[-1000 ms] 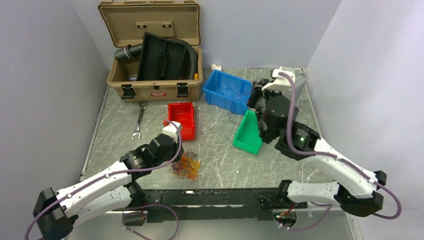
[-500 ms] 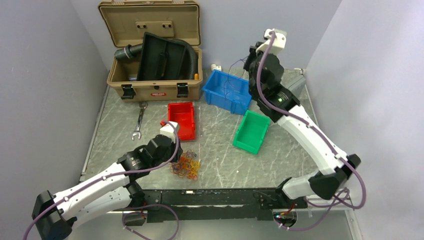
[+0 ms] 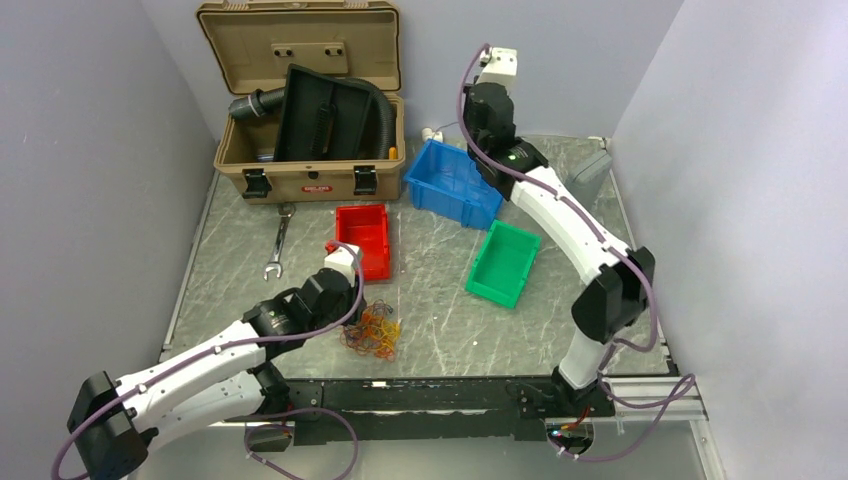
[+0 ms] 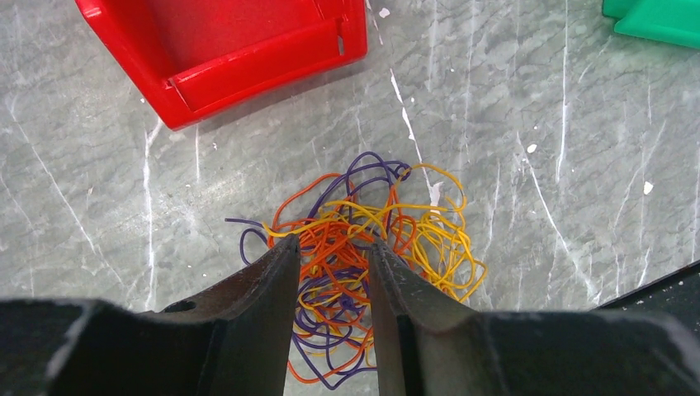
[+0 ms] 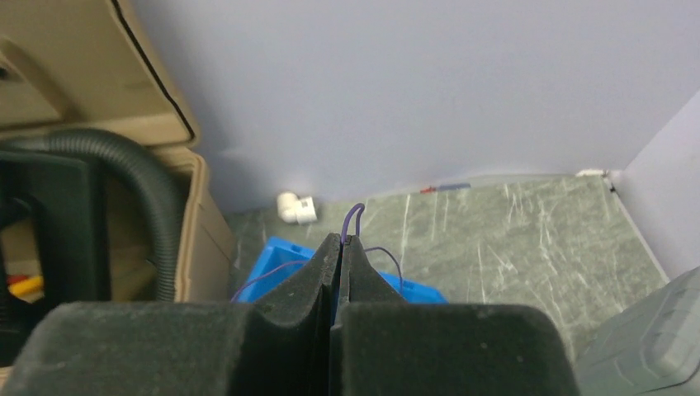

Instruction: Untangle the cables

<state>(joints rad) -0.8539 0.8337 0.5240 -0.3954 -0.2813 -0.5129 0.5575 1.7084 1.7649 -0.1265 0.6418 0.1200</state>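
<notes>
Holding one purple wire (image 5: pixel 353 216) high against the back wall, your right gripper (image 5: pixel 340 241) has its pads pressed flat together. The strand loops out just above the tips and its two ends droop down towards the blue bin (image 5: pixel 285 249). I'd judge that height is there so the strand hangs free of everything else and can be dropped into the bin; whether the ends reach inside it I cannot tell.

The rest of the cables (image 4: pixel 376 247) lie in a loose knot of orange, yellow and purple strands on the table (image 4: pixel 536 124), just in front of the red bin (image 4: pixel 264 70). Your left gripper (image 4: pixel 333 247) sits low over that knot, jaws parted a little and straddling a few orange and yellow strands, with nothing pinched. That placement looks chosen to pin or pick the next strand. Close only on one or two wires, or the whole clump may lift together.
</notes>
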